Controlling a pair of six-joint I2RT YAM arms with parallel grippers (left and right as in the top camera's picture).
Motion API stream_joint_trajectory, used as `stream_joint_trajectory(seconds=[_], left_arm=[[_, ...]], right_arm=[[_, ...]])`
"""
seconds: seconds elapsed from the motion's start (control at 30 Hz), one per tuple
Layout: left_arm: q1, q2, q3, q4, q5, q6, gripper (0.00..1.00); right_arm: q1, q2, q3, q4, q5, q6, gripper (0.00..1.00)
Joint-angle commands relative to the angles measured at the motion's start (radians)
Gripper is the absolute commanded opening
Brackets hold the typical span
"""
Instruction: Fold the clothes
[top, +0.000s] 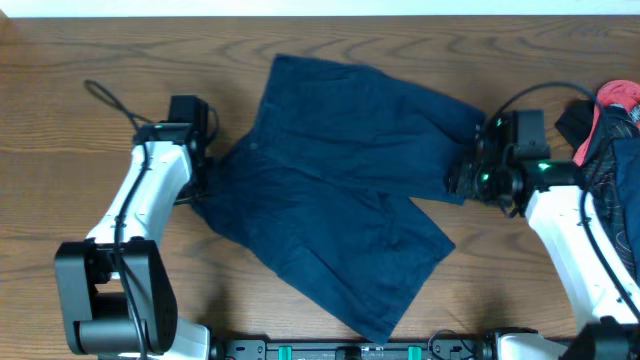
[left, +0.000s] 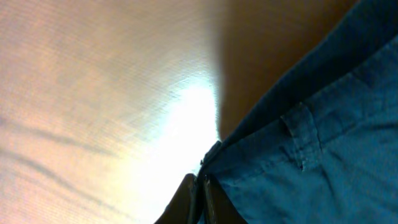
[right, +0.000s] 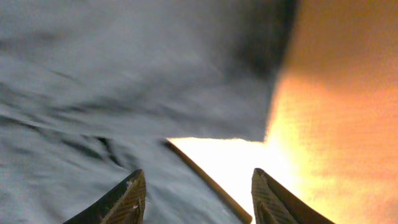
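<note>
The clothes (top: 340, 190), a pair of dark navy shorts, lie spread flat on the wooden table with the waistband to the left and the two legs to the right and front. My left gripper (top: 205, 172) is at the waistband's left edge. In the left wrist view it (left: 200, 186) is shut, and the edge of the clothes (left: 311, 155) is pinched between its tips, close to a belt loop (left: 301, 134). My right gripper (top: 462, 180) sits at the hem of the far leg. It (right: 199, 186) stands open, above the clothes (right: 124, 81), with table showing between its fingers.
A heap of other garments (top: 612, 130), red and dark, lies at the table's right edge behind the right arm. A black cable (top: 105, 95) loops along the left arm, above the table. The table's front rail (top: 360, 350) runs along the bottom.
</note>
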Motion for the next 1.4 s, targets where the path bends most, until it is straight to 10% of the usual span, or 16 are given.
stream_joint_trajectory(seconds=[0.0, 0.4, 0.57, 1.03, 1.13, 1.2, 1.3, 1.37], left_arm=[[0.030, 0.002, -0.001, -0.014, -0.038, -0.072, 0.06], [0.035, 0.002, -0.001, -0.016, -0.038, -0.072, 0.06], [0.035, 0.002, -0.001, -0.015, -0.038, -0.072, 0.06], [0.036, 0.002, -0.001, -0.027, -0.109, -0.057, 0.06], [0.036, 0.002, -0.001, -0.032, -0.105, -0.057, 0.06], [0.036, 0.002, -0.001, -0.046, -0.101, -0.058, 0.12], [0.036, 0.002, -0.001, -0.056, -0.067, -0.057, 0.58], [0.036, 0.002, -0.001, -0.061, -0.050, -0.057, 0.66]], right_arm=[[-0.005, 0.045, -0.082, 0.006, 0.015, 0.077, 0.53], [0.031, 0.129, -0.264, 0.121, -0.170, 0.012, 0.38], [0.035, 0.129, -0.278, 0.122, -0.171, 0.012, 0.02], [-0.191, 0.129, -0.220, 0.388, -0.122, 0.012, 0.01], [-0.213, 0.129, -0.217, 0.416, -0.198, -0.016, 0.11], [-0.217, 0.129, -0.216, 0.415, -0.199, -0.061, 0.41], [-0.217, 0.129, -0.216, 0.395, -0.198, -0.078, 0.53], [-0.217, 0.129, -0.216, 0.365, -0.198, -0.078, 0.57]])
